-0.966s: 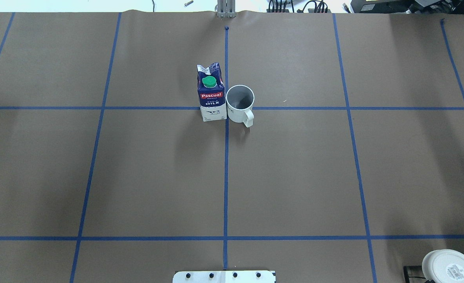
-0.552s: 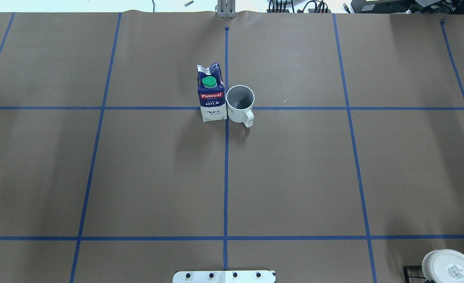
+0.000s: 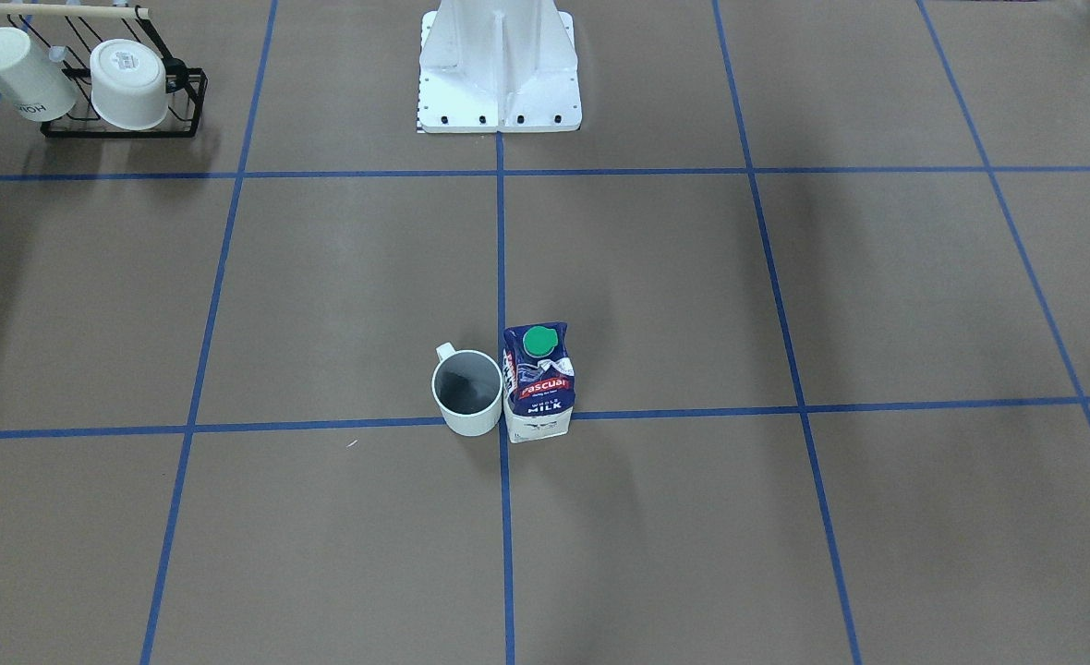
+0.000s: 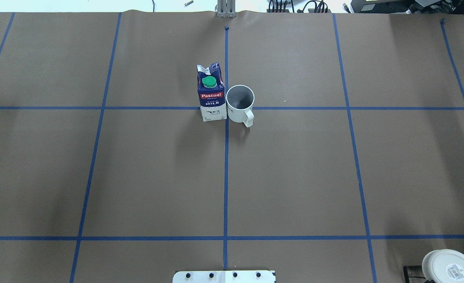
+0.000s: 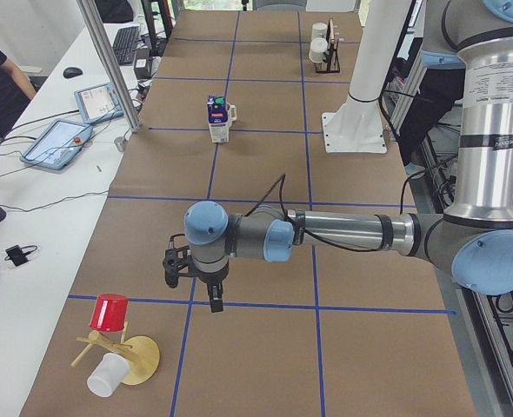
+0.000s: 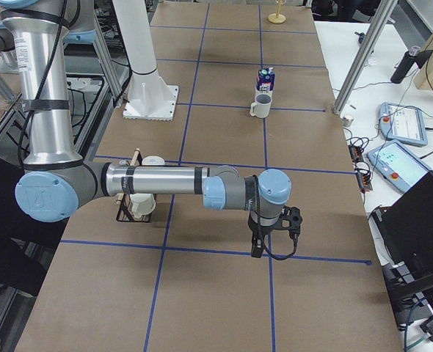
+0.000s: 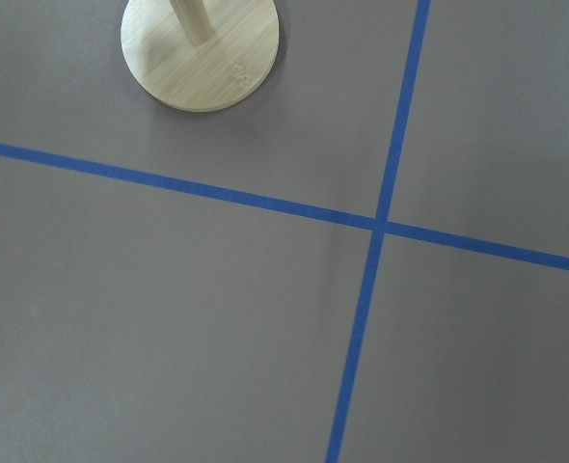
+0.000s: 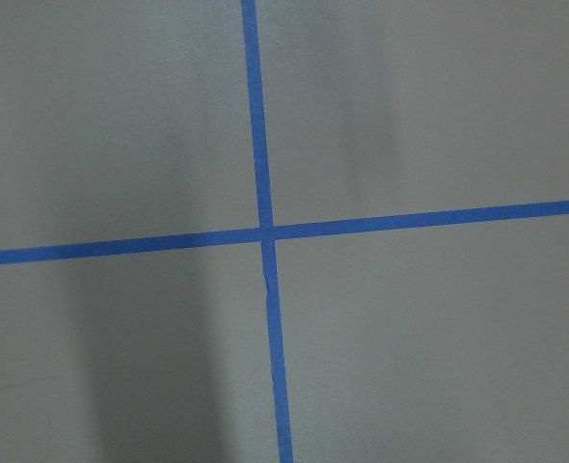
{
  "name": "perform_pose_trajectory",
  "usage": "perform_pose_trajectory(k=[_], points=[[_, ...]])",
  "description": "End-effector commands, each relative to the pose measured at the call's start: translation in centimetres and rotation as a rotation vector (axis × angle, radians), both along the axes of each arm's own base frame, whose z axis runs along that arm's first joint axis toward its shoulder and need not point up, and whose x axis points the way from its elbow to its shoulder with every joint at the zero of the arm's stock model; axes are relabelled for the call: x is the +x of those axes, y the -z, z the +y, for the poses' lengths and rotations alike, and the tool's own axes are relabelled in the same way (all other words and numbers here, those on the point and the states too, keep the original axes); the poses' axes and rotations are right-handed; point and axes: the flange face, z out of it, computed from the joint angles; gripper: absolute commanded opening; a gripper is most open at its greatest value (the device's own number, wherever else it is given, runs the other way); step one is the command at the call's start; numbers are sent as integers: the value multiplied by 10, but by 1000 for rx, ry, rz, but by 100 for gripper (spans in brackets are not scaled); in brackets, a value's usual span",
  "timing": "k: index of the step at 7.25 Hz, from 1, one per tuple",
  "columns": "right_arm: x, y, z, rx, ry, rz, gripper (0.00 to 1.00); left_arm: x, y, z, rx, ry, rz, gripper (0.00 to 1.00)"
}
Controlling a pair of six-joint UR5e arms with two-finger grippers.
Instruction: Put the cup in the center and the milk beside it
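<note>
Cup (image 4: 240, 103) upright, handle (image 4: 248, 118) toward robot base (image 4: 224, 276); milk (image 4: 211, 96) upright.

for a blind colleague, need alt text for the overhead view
A milk carton and a white cup stand upright side by side, carton on the left, at a crossing of blue tape lines on a brown table.

The white cup (image 4: 240, 103) stands upright at the center (image 4: 226, 108), seemingly touching the upright blue-and-white milk (image 4: 211, 94).
</note>
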Motion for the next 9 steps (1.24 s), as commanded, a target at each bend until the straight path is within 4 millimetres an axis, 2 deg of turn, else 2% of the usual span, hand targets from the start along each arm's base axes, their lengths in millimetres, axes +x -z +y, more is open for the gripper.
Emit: perform_pose_trajectory(k=[1, 2, 9], points=[[-1, -1, 2, -14, -9, -21, 100, 1, 0, 3, -25, -2, -1, 99], [-1, -1, 3, -16, -9, -21, 100, 1, -10, 1, -44, -2, 1, 99], [2, 5, 0, -6, -17, -23, 100, 1, -7, -2, -41, -1, 7, 99]])
